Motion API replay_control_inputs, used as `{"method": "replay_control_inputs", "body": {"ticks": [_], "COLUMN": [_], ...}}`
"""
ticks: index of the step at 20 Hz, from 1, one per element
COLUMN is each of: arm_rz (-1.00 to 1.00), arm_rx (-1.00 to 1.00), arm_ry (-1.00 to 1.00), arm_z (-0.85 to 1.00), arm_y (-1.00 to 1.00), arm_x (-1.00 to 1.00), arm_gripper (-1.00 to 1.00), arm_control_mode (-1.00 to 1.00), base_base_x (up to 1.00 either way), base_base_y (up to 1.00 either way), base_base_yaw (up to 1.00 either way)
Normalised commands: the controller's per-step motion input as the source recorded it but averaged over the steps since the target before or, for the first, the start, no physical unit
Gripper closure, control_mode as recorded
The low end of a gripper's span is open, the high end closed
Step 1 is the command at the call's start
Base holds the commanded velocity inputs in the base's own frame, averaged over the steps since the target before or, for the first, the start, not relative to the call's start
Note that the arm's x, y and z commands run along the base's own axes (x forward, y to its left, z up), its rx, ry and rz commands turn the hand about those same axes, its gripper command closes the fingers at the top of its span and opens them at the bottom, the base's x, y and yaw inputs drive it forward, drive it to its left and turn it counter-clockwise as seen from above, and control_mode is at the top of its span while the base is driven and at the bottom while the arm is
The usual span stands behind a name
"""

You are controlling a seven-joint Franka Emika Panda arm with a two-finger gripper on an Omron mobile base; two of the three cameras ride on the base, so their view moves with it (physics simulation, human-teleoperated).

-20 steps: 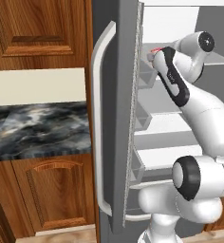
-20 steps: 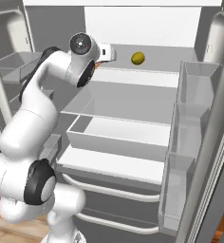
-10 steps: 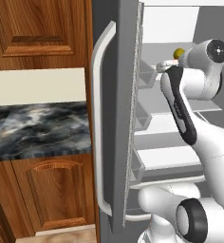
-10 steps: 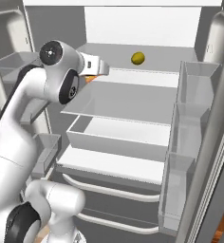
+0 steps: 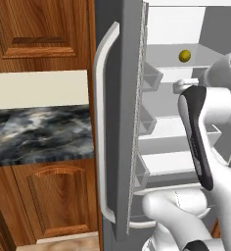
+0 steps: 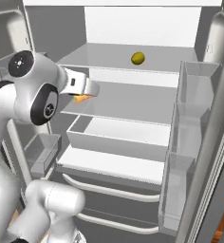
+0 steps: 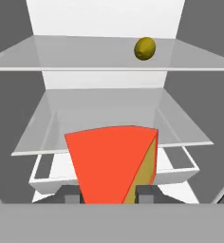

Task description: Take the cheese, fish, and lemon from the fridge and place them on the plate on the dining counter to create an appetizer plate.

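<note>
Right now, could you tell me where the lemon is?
The lemon sits on the fridge's top shelf, right of centre near the front edge, above the claw.

The tool (image 6: 85, 97) has drawn the cheese (image 7: 115, 163) back out of the fridge (image 6: 133, 99)

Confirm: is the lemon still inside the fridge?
Yes, inside. The lemon sits on the fridge's top shelf, apart from the end effector, which grips the cheese.
</note>
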Motion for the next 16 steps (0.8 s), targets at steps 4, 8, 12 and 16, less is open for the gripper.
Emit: {"method": "replay_control_inputs", "body": {"ticks": [4, 8, 12, 16], "arm_rz": [0.0, 0.0, 0.0, 0.0], "arm_rx": [0.05, 0.05, 0.0, 0.0], "arm_ry": [0.09, 0.03, 0.05, 0.0], "arm_z": [-0.22, -0.4, -0.19, 0.0], "arm_y": [0.0, -0.01, 0.0, 0.0], "arm_x": [-0.98, -0.27, 0.0, 0.0], "arm_gripper": [1.0, 1.0, 1.0, 1.0], "arm_control_mode": [-1.0, -1.0, 1.0, 1.0], "base_base_x": [0.0, 0.0, -0.08, -0.94], "base_base_y": [0.0, 0.0, 0.0, 0.11], "base_base_yaw": [0.0, 0.0, 0.0, -0.01]}}
